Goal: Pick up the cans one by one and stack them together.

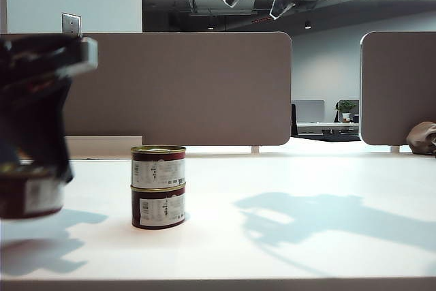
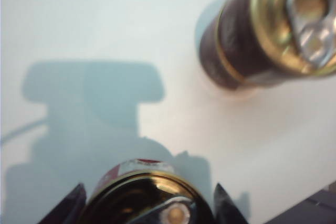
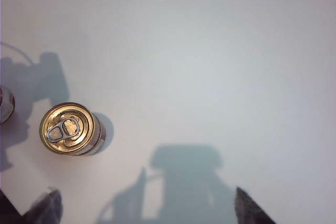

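Maroon tin with a gold lid: the third can (image 2: pixel 149 195) sat between the fingers (image 2: pixel 71 205) of the left tool (image 2: pixel 147 208), clamped at its sides and, judging by the shadow beneath it in the exterior view, clear of the white surface (image 1: pixel 286 189). In that view it hung at the far left, at about 9 o'clock from the stack (image 1: pixel 158 185), where two cans stood one on the other, lids up and labels facing the camera. The left wrist view showed that stack near, its pull-tab lid uncovered.

The right tool (image 3: pixel 144 205) hung high over bare surface, fingers spread wide and gripping nothing, with the stack off to one side below it.

The step in hand looked like carrying the last can to the top of the stack. To do it well, the can would need to rise above the upper lid before crossing, since a sideways brush could topple both. It should come down centred and level, rim to rim, and the grip should loosen only once the can rested fully. The right arm seemed best kept clear.
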You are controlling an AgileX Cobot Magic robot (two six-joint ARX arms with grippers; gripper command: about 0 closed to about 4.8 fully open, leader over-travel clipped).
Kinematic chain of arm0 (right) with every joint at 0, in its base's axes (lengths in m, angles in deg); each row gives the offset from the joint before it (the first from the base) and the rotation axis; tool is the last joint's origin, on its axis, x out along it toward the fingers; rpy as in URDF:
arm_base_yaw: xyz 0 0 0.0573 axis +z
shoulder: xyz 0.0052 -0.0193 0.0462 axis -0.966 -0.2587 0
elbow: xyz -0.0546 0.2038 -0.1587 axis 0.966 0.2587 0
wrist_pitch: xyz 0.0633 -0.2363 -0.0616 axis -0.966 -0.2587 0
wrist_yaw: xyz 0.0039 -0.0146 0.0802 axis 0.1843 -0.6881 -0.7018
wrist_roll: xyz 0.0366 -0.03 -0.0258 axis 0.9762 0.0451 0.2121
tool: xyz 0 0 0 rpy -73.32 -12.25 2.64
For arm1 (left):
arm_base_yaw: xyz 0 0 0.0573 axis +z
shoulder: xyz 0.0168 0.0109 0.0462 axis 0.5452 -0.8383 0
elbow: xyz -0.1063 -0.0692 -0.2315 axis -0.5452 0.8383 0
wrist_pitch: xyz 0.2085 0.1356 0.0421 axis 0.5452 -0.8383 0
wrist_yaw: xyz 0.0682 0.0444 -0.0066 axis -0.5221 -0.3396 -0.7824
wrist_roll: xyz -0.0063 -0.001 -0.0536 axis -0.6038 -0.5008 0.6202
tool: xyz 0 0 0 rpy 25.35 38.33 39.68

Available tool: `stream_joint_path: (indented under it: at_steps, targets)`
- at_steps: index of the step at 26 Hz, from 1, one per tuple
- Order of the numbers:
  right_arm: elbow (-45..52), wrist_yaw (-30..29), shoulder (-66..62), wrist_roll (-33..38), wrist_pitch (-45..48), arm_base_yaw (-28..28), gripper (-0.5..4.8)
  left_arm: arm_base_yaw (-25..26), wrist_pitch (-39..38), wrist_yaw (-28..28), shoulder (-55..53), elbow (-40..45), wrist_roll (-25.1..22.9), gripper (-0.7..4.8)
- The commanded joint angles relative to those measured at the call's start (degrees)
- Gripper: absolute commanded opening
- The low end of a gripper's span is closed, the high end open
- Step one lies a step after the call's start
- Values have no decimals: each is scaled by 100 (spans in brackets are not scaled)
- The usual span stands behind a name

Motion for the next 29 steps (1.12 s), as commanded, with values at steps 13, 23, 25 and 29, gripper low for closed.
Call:
stream_joint_path:
  at_steps: [13, 23, 25, 29]
  targets:
    - [-17, 2, 31, -9, -133, 13, 417, 11, 455, -50, 20, -688, 133, 206]
    - [-17, 2, 31, -7, -175, 13, 417, 11, 817, 122, -120, -769, 256, 206]
    - [-17, 4, 31, -9, -186, 13, 417, 11, 826, 170, -232, -848, 254, 206]
    - [-17, 2, 55, -9, -245, -4, 388, 4, 807, 203, -522, -1158, 249, 206]
